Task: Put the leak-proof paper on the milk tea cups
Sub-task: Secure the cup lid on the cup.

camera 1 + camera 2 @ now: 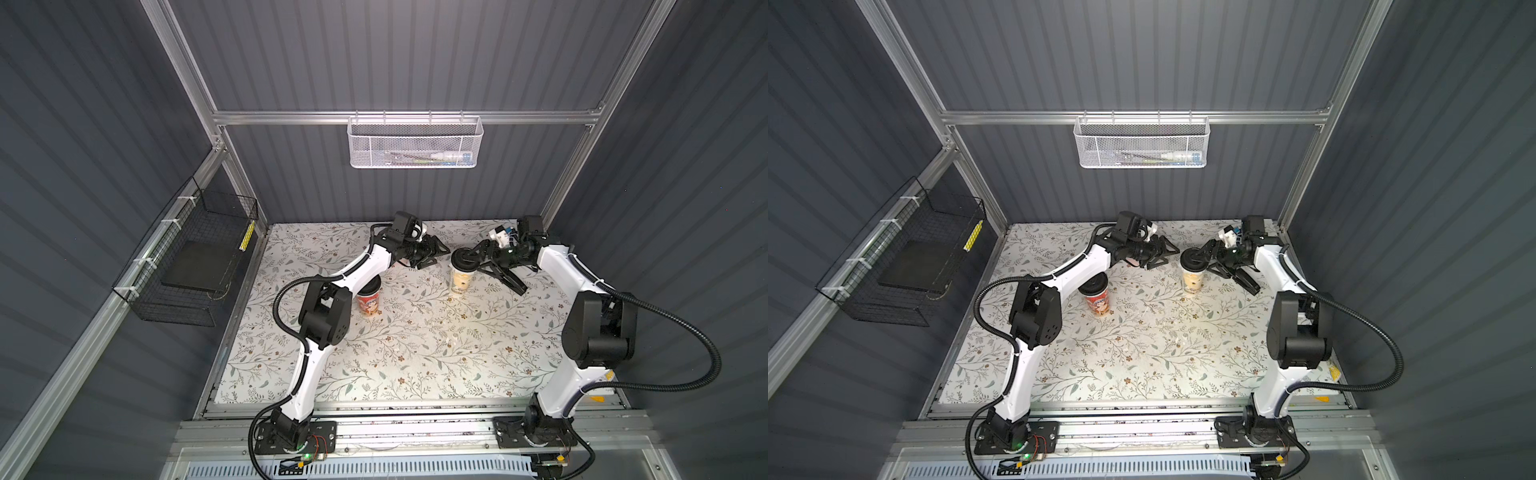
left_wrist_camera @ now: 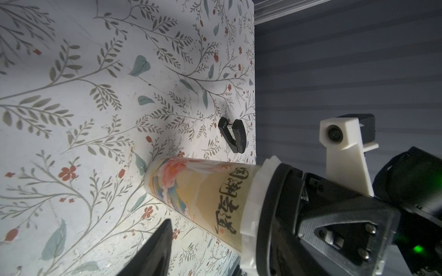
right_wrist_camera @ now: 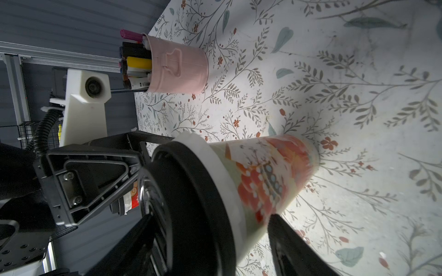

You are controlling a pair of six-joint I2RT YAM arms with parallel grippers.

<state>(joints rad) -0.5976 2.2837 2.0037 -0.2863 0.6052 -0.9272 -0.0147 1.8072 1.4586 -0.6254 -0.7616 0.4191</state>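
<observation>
In both top views the cream milk tea cup (image 1: 460,280) (image 1: 1192,279) stands at the back of the table with a black lid (image 1: 462,262) on it. A whitish rim of leak-proof paper (image 2: 254,203) (image 3: 233,191) sticks out under that lid. My right gripper (image 1: 492,274) (image 3: 210,227) is open. One finger lies on the lid top; the other hangs beside the cup, apart from it. The red milk tea cup (image 1: 369,302) (image 1: 1099,305) also wears a black lid, half hidden under my left arm. My left gripper (image 1: 442,258) is open and holds nothing, just left of the cream cup.
A pink pen holder (image 3: 177,69) full of markers stands at the back, under my left wrist. A white mesh basket (image 1: 413,141) hangs on the back wall. A black wire basket (image 1: 187,257) hangs on the left wall. A small black part (image 2: 233,135) shows beyond the cream cup.
</observation>
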